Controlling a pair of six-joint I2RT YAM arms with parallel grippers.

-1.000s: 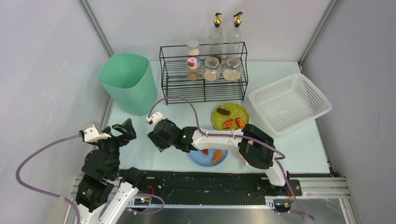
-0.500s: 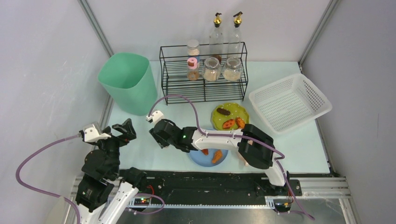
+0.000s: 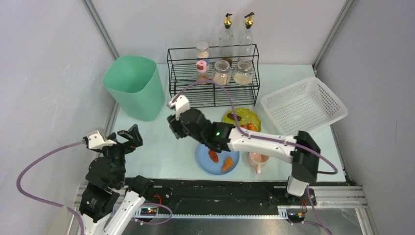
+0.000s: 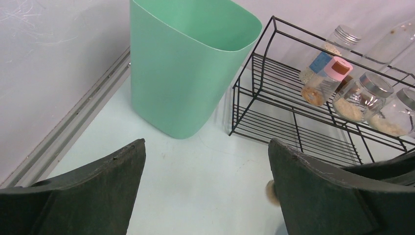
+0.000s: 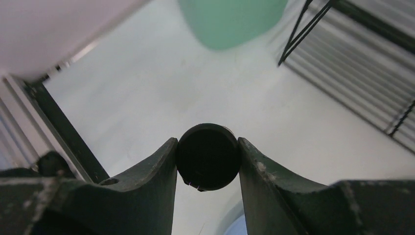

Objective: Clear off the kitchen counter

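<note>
The right gripper [image 5: 207, 144] was clamped on a round black object [image 5: 208, 164], one finger against each side of it. It hung over the counter [image 3: 147, 152] in front of the wire rack [image 3: 213, 93], between the green bin [image 3: 134, 88] and the green plate [image 3: 243, 114]. The left gripper [image 4: 205, 188] stood with its fingers wide apart and nothing between them, near the counter's left edge. The counter lay flat under the rack, the bin, the white basket [image 3: 303, 107] and a blue plate [image 3: 201, 160].
</note>
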